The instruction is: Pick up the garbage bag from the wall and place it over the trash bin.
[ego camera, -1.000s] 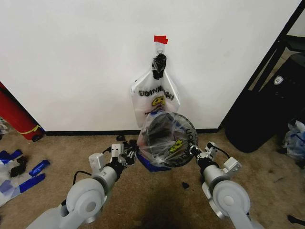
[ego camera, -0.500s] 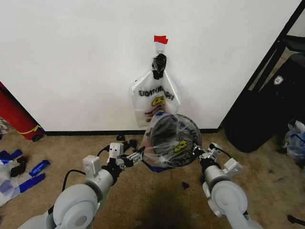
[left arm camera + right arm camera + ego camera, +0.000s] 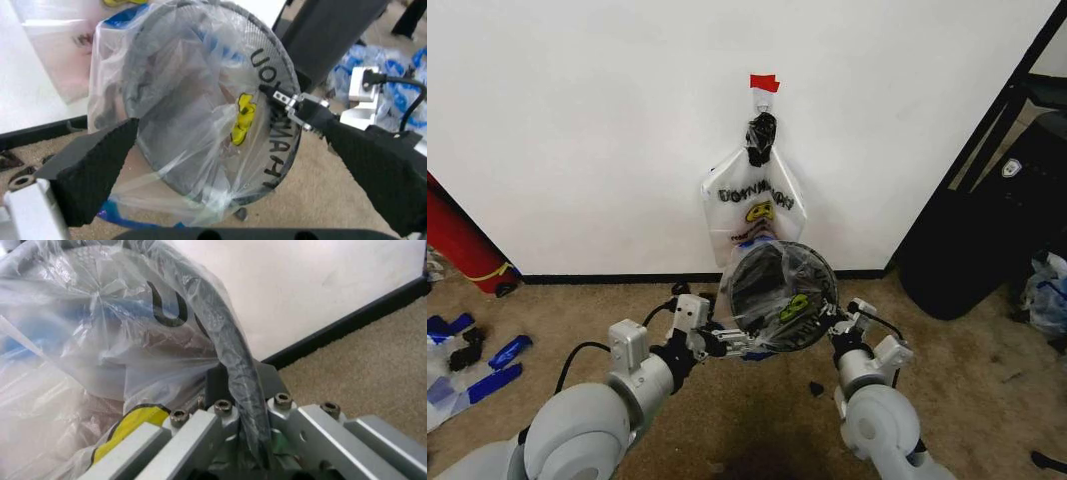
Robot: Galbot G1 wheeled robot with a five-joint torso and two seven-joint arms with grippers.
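Tilted bin (image 3: 779, 262) barely moved since a second ago, bag (image 3: 795, 308) stretched across its mouth. Right gripper (image 3: 839, 322) clamped on rim; left gripper (image 3: 727, 340) spread open, advanced beside the bag. Covering seemingly near complete.

- Head view: high, looking forward and down at the wall (image 3: 577, 130) and carpet (image 3: 757, 420); both arms enter from the bottom of the frame.
- Left wrist view: close, facing the bagged trash bin (image 3: 200, 115) at frame center.
- Right wrist view: very close on the bin rim, wall at upper right.
- All views share the bin.
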